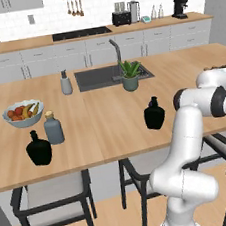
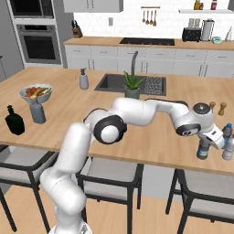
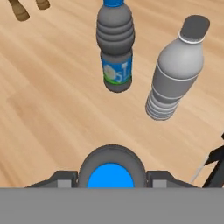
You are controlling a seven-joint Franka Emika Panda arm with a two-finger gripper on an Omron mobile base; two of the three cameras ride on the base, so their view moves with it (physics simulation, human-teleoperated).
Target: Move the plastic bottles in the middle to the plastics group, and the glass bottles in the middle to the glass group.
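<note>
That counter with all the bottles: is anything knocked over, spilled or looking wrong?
Nothing stands out. The black squarish bottle, round flask, corked grey-blue bottle and the small plastic bottles all stand upright, with no spill.

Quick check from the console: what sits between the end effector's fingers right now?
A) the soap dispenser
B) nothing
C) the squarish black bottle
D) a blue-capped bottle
D: in the hand view a blue-capped bottle sits between the fingers of the end effector, near two plastic bottles; the squarish black bottle stands mid-counter.
</note>
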